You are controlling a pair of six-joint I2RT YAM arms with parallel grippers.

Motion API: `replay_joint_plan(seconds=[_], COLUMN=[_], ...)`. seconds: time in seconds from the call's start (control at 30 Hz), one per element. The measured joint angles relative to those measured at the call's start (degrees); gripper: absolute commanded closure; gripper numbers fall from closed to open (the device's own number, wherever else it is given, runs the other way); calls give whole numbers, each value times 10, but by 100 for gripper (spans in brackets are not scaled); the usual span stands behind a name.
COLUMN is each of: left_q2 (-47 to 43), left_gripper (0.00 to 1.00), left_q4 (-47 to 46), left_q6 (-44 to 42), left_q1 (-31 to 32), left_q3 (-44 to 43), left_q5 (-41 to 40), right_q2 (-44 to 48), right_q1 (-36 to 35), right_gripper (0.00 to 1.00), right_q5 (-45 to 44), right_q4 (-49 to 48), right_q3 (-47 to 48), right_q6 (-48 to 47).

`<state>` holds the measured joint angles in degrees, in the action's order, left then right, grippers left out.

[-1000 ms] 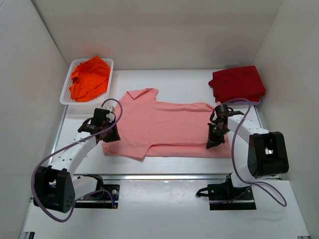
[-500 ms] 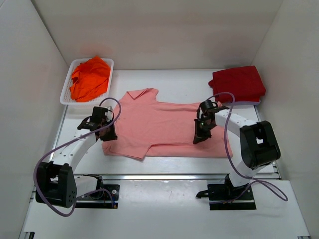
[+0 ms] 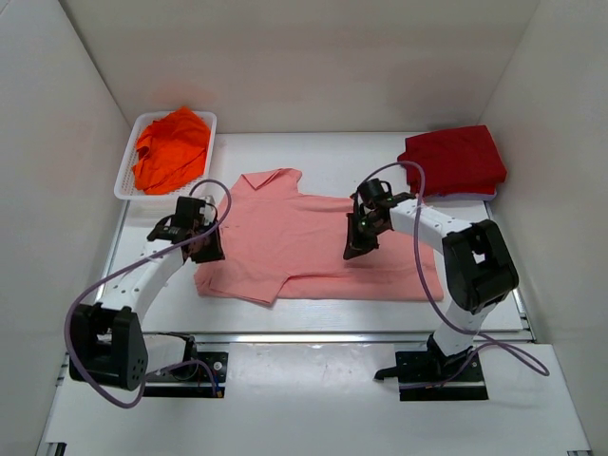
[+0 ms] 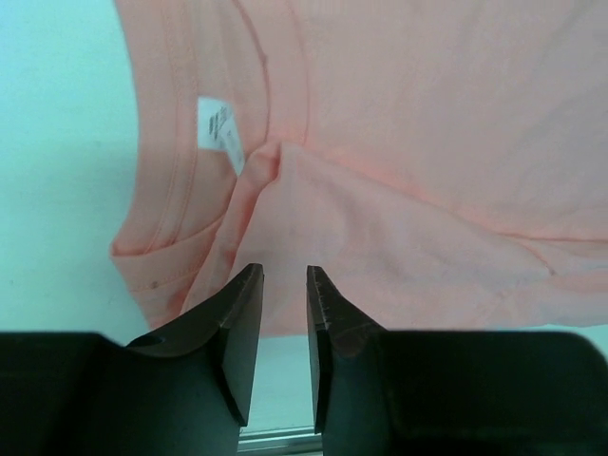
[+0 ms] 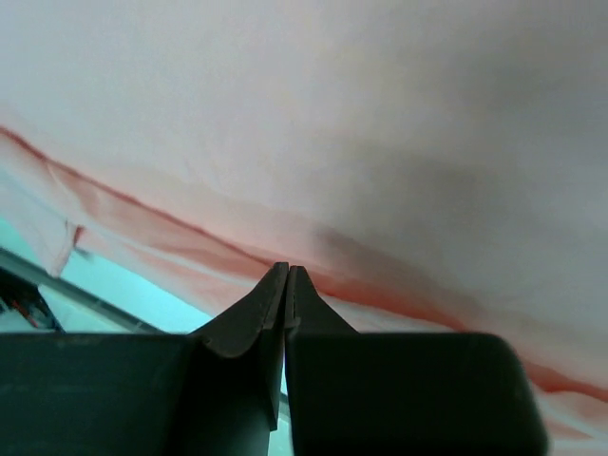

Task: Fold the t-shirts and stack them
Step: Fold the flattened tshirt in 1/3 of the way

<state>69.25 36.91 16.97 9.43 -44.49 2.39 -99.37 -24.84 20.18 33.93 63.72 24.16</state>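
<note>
White desk (image 3: pixel 313 157), white walls: salmon-pink shirt (image 3: pixel 285 247) spread flat at centre.
Your L hand (image 4: pixel 283 275) is nearly closed w/ a thin gap, holding nothing, above the shirt's left edge. R hand (image 5: pixel 286 271) has its fingers pressed together, cloth nipped, over the shirt's middle. Dark red shirt (image 3: pixel 454 160) sits folded far right. Orange shirt (image 3: pixel 171 147) lies crumpled in basket (image 3: pixel 128 185), far left.

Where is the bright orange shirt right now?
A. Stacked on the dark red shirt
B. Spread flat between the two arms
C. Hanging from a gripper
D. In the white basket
D: the bright orange shirt lies crumpled inside the white basket at the table's far left corner, away from both arms.
</note>
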Motion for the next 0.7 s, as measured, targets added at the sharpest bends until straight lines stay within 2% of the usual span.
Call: replay_joint_plan(seconds=[0.07, 0.1, 0.17, 0.3, 0.43, 0.53, 0.7], left_q2=[24, 40, 78, 169, 252, 275, 263], left_gripper=[59, 59, 61, 66, 68, 67, 67], left_q4=[-3, -8, -24, -64, -88, -88, -85], left_q6=[0, 0, 1, 3, 11, 16, 16], left_q1=[6, 11, 22, 39, 47, 47, 48], left_q3=[-24, -40, -75, -135, -146, -128, -99], left_q5=[0, 0, -1, -2, 0, 2, 2], right_q2=[1, 1, 0, -17, -51, -69, -58], right_q1=[16, 27, 52, 89, 107, 109, 98], right_gripper=[89, 87, 88, 98, 99, 99, 99], right_q5=[-9, -14, -23, -42, -53, -64, -71], right_q4=[1, 2, 2, 3, 0, 2, -7], right_q3=[11, 17, 30, 55, 56, 40, 23], right_q6=[-2, -4, -14, -33, -41, -45, -44])
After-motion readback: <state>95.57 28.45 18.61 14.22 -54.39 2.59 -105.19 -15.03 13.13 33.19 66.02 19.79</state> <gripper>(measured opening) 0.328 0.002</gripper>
